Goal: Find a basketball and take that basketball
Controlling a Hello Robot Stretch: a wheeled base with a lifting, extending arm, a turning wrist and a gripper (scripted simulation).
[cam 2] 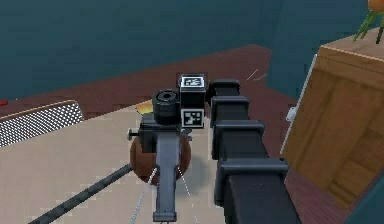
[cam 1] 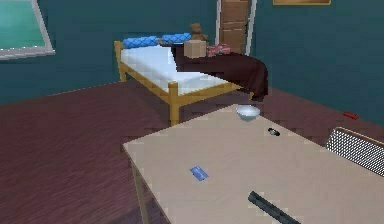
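Well, our gripper (cam 2: 166, 168) sits right at a brown-orange ball, the basketball (cam 2: 140, 158) by its look, at the edge of the pale table (cam 2: 60, 175). We cannot tell how the fingers stand or whether they hold it. We judge the finding done and the lifting clear not yet done. The table also carries a bowl (cam 1: 246, 113). Beyond stand a bed (cam 1: 170, 68), a mesh-backed chair (cam 1: 356, 150) and teal walls (cam 1: 100, 25).
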